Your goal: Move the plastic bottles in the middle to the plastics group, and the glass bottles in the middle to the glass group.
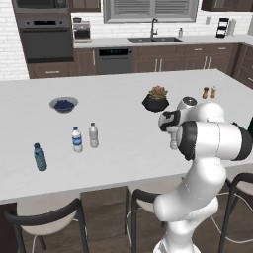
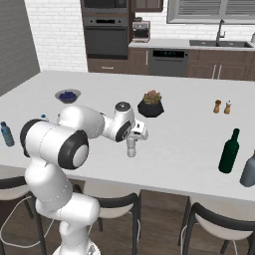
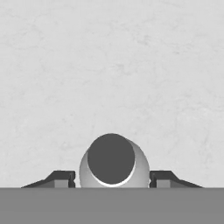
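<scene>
A small clear plastic bottle with a dark grey cap stands upright on the white counter, near its front edge. My gripper points down over it and is open, one fingertip on each side of the bottle, close to it. A second clear bottle stands beside the blue-labelled bottle, and the blue-tinted bottle is further left. The dark green glass bottle stands at the right, next to a grey bottle.
A potted succulent sits just behind the gripper. Salt and pepper shakers stand far right, a bowl of blueberries far left. Dark stools are tucked under the counter's front edge.
</scene>
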Robot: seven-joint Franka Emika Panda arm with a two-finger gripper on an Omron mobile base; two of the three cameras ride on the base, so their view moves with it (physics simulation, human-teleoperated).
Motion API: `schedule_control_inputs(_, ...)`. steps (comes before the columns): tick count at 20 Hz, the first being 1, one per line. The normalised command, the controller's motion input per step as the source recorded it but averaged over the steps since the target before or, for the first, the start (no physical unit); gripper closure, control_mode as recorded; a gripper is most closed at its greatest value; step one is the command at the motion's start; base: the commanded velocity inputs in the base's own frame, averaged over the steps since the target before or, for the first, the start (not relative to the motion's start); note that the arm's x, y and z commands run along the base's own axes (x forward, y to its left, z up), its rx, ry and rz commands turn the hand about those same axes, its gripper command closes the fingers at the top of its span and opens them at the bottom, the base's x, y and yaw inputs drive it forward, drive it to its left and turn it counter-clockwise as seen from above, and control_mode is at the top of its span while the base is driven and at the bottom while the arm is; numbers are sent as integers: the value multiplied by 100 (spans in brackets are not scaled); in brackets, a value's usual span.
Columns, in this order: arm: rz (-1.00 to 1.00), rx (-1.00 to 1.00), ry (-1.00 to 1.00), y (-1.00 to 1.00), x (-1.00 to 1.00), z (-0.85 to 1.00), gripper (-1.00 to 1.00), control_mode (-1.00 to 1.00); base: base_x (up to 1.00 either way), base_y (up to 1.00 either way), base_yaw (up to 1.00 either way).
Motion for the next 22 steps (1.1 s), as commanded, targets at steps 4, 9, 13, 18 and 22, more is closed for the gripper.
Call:
schedule_control_inputs(4, 0, 0, 0, 0, 0, 0, 100, -100, 0, 0, 0)
schedule_control_inputs(9, 2, 0, 0, 7, -13, 10, 100, -100, 0, 0, 0)
schedule_control_inputs(13, 16, 0, -6, 45, -19, 59, 100, -100, 0, 0, 0)
schedule_control_inputs(18, 35, 0, -1, 84, -21, 58, 100, -100, 0, 0, 0)
schedule_control_inputs(22, 46, 0, 0, 100, -9, 29, 100, -100, 0, 0, 0)
